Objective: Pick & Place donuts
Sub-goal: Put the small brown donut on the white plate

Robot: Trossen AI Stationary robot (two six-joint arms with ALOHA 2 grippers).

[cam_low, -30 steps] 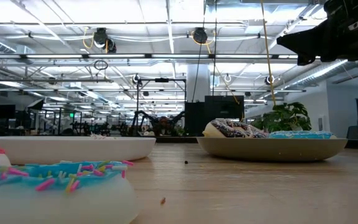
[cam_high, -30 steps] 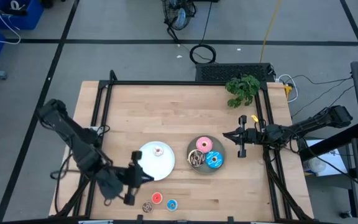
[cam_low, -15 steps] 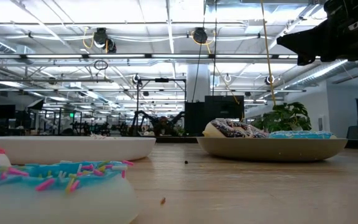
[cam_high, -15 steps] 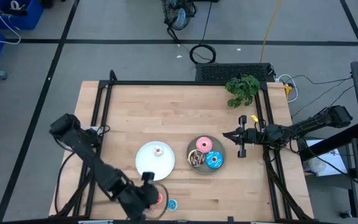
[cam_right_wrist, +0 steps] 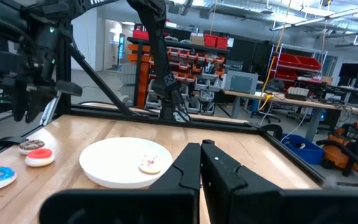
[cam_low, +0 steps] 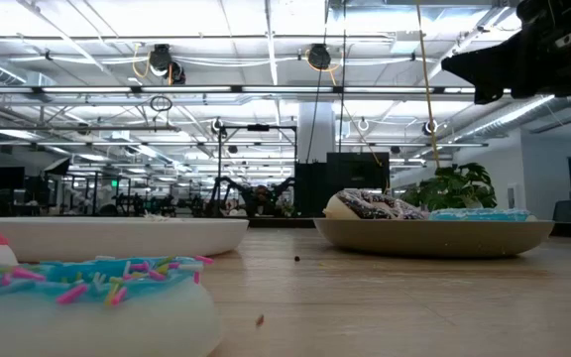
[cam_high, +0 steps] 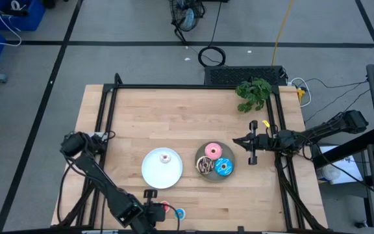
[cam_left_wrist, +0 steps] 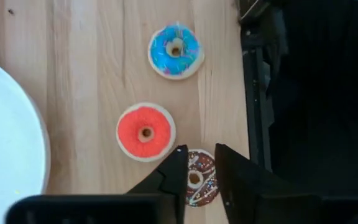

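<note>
Three tiny donuts lie flat on the wood near the table's near edge: blue (cam_left_wrist: 176, 51), red (cam_left_wrist: 145, 132) and brown (cam_left_wrist: 197, 180). My left gripper (cam_left_wrist: 197, 155) hangs open over the brown one, pointing steeply down, with a finger on either side and clear of it. In the high view this gripper (cam_high: 153, 209) hides the brown donut. A tiny white-pink donut (cam_high: 166, 157) lies on the white plate (cam_high: 151, 172). The grey plate (cam_high: 231, 159) holds pink (cam_high: 213, 151), brown streaked (cam_high: 205, 166) and blue streaked (cam_high: 223, 168) donuts. My right gripper (cam_high: 234, 140) waits shut at the right.
A black frame rail (cam_left_wrist: 257, 124) runs along the table's near edge, close beside the brown donut. A green plant (cam_high: 253, 94) stands at the far right corner. Bare wood lies between the plates and the far edge.
My left gripper has moved from beside the white plate's left rim toward the table's near edge and down. It has tipped to point more steeply downward and now hangs over the tiny donuts. The donuts and plates have stayed in place.
</note>
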